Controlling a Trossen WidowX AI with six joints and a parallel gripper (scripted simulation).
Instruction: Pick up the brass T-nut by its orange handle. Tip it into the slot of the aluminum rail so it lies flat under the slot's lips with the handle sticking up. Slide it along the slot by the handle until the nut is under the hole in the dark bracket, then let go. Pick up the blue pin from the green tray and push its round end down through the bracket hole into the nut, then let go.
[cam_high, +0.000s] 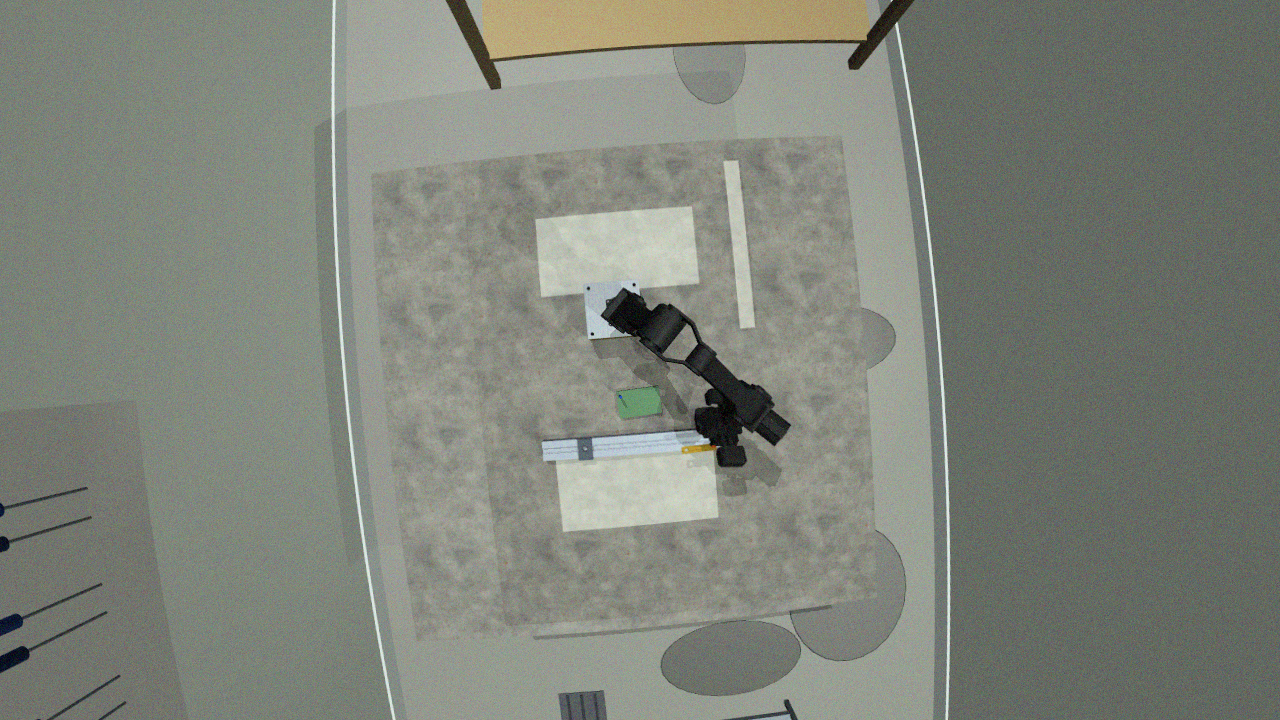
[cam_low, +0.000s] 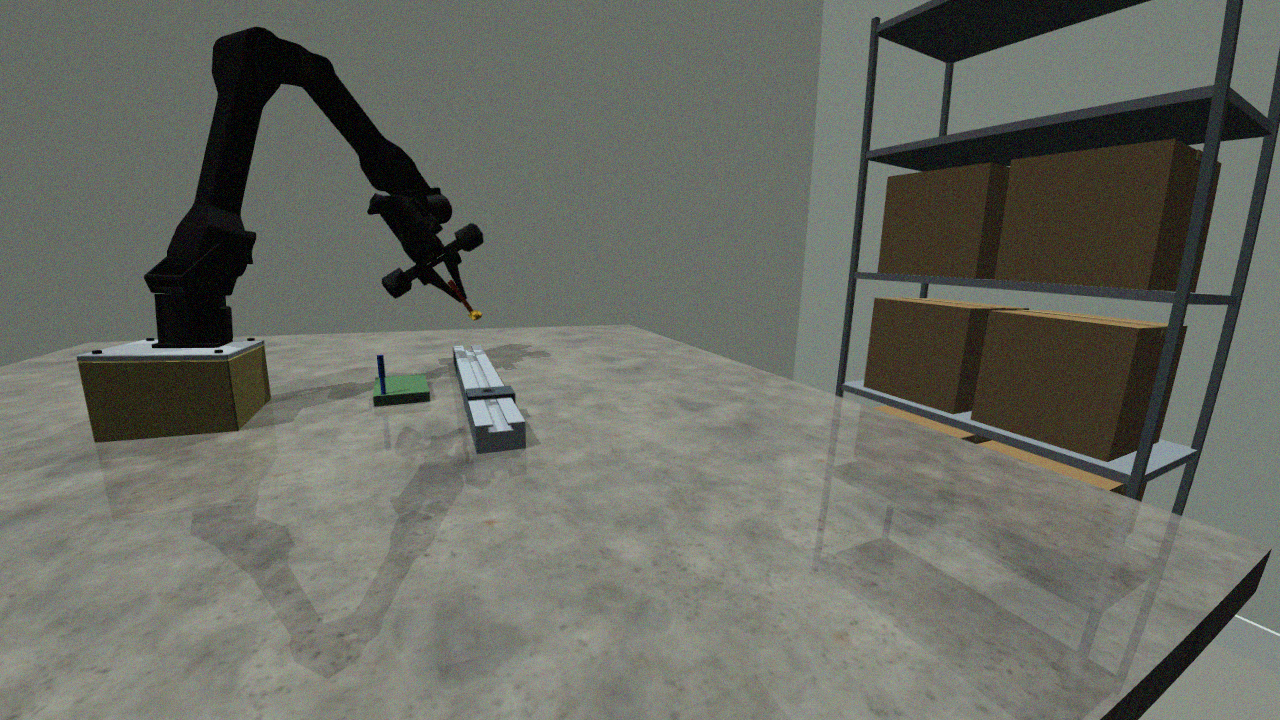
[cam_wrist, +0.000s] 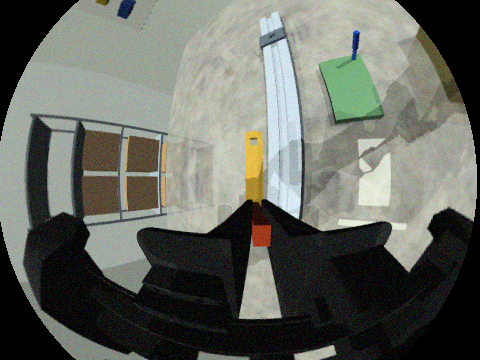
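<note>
Grasping one brass T-nut (cam_high: 696, 449) (cam_low: 475, 315) (cam_wrist: 254, 160) by its single orange handle (cam_high: 713, 447) (cam_low: 456, 291) (cam_wrist: 261, 235), your one gripper (cam_high: 718, 447) (cam_low: 463, 298) (cam_wrist: 256, 204) is clenched on that grip near the far end of one aluminum rail (cam_high: 626, 445) (cam_low: 499, 438) (cam_wrist: 280, 100) in the exterior view. One dark bracket (cam_high: 585, 442) (cam_low: 503, 394) (cam_wrist: 280, 34) spans the rail's near part; one green tray (cam_high: 642, 402) (cam_low: 411, 389) (cam_wrist: 350, 90) to its left bears one upright blue pin (cam_high: 621, 396) (cam_low: 381, 371) (cam_wrist: 355, 42). Your exterior view shows the nut raised above the rail, a height the top view conceals; only your wrist view reveals the nut's hole.
</note>
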